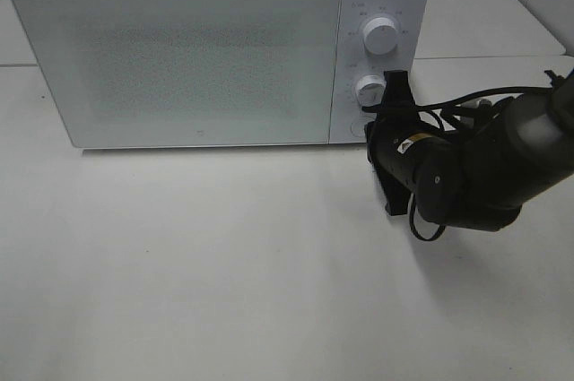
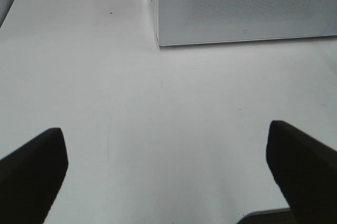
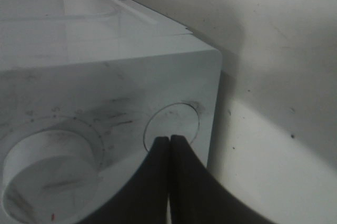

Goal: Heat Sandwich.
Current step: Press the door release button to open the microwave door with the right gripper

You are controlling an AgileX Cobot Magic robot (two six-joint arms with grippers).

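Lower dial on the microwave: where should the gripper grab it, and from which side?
Grip the lower dial by its round rim, jaws astride it, coming straight at the front panel of the microwave. It is a raised cylinder, so only its sides offer opposing faces. The right gripper is shut, tips at the round button beside it; it would need to open first.

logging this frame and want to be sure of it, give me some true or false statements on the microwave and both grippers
1. The microwave door stands open. False: it is shut.
2. The right gripper is shut, its tips at the round button. True.
3. The left gripper grips something. False: it is open over the table, with nothing between its fingers.
4. An upper knob and a lower knob sit beside the door. True.
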